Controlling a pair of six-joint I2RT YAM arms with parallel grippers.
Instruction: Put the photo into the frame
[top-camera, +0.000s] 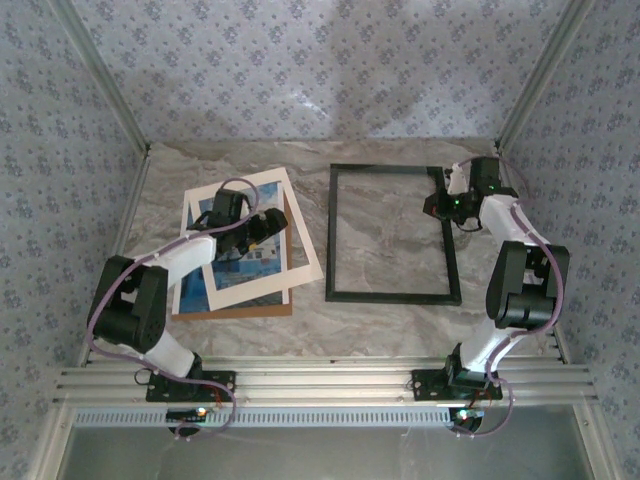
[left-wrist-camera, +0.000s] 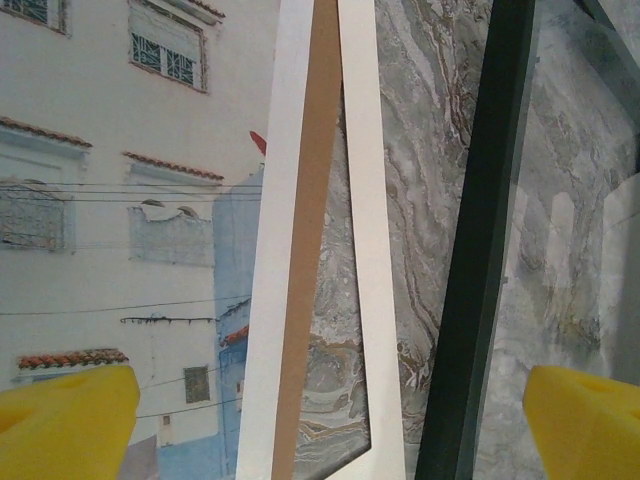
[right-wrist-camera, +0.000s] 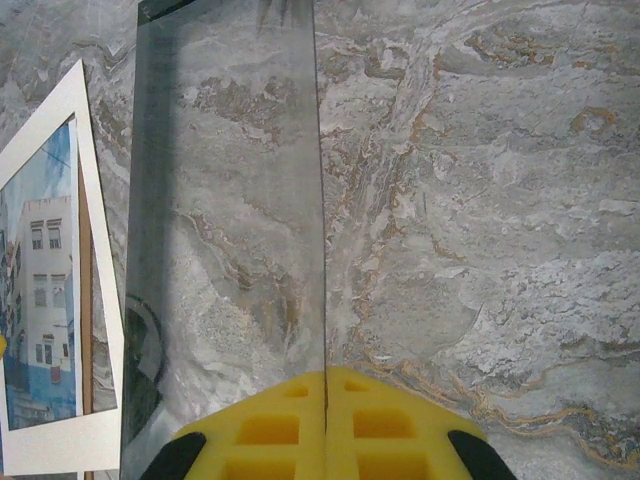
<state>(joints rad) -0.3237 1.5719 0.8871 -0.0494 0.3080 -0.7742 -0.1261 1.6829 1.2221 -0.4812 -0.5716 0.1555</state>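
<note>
The photo (top-camera: 243, 262) of blue-and-white buildings lies at the left of the table, its cream-white border (top-camera: 303, 268) skewed over it. My left gripper (top-camera: 262, 228) hovers open above the photo's right edge. In the left wrist view its yellow fingertips (left-wrist-camera: 70, 425) straddle the photo (left-wrist-camera: 120, 250), the border (left-wrist-camera: 362, 250) and the left bar of the black frame (left-wrist-camera: 482, 250). The frame (top-camera: 390, 296) lies right of centre. My right gripper (top-camera: 437, 205) is at its upper right side. It is shut (right-wrist-camera: 324, 375) on the thin edge of a see-through grey pane (right-wrist-camera: 230, 200), seen almost edge-on.
A brown backing board (top-camera: 240, 309) lies under the photo and shows between the white strips (left-wrist-camera: 305, 250). Patterned walls close in the marble table (top-camera: 390, 230) at the back and sides. A metal rail (top-camera: 320, 385) carrying both arm bases runs along the near edge.
</note>
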